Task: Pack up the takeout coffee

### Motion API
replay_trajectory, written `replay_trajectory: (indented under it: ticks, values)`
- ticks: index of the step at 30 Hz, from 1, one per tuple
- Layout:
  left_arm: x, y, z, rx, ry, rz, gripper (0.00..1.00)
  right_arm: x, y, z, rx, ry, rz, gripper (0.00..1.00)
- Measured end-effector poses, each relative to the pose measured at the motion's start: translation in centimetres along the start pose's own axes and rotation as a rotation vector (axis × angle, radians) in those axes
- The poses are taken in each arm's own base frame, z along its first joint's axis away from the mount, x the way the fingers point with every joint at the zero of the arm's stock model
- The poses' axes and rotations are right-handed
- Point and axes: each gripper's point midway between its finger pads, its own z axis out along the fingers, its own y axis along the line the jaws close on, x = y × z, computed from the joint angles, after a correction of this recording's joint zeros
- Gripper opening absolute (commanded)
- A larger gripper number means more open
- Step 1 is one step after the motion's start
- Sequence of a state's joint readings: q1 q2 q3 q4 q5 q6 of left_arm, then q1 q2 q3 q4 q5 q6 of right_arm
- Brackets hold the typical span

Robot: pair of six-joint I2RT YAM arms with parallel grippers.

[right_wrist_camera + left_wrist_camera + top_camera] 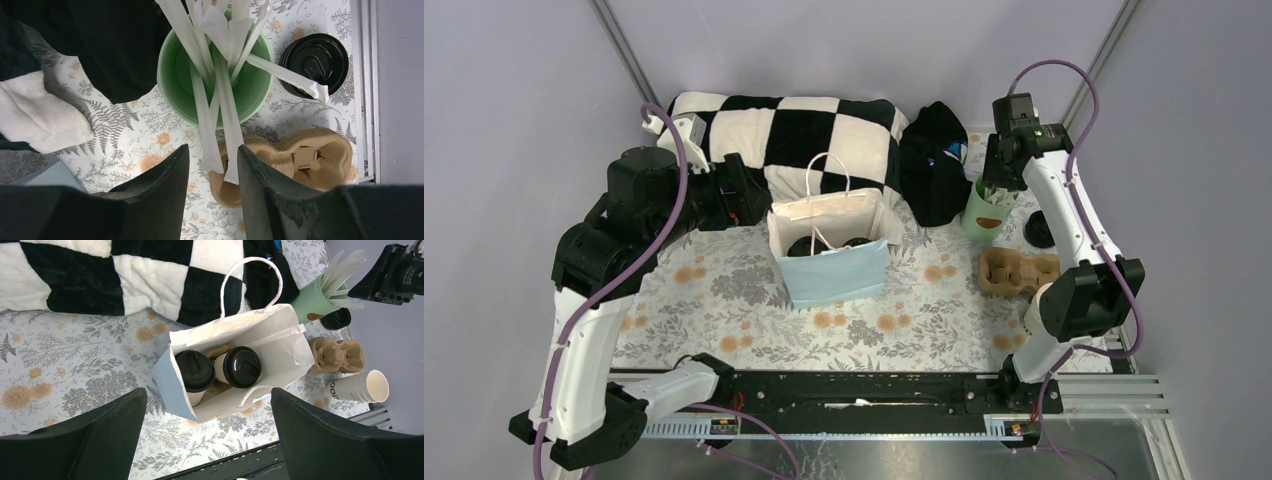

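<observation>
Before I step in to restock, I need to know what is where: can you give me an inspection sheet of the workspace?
Surface: floral cloth, no spills seen.
Job's things: two lidded cups upright in the bag; green cup of wrapped straws.
Clutter: carrier, spare lids, empty cups, blanket, black bag.
Grippers: left open above the bag; right partly open over the straws, no grip seen.
Cables: purple cables loop off both arms.
Surroundings: grey walls, metal rail.
</observation>
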State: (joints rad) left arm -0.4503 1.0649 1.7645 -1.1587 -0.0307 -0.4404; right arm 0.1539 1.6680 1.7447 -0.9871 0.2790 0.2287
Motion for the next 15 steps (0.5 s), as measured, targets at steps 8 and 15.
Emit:
replay_trajectory:
  ticks: [8,15]
  values:
    - [0.1,0.2,0.0,-0.01,0.003,0.0,0.98,0.6,0.1,1.6,0.003,0.025,-0.007,0.29]
    - [0.2,0.3,0.2,-0.015,0.012,0.001,0.98,0.8,0.0,2.1,0.008,0.037,-0.008,0.0]
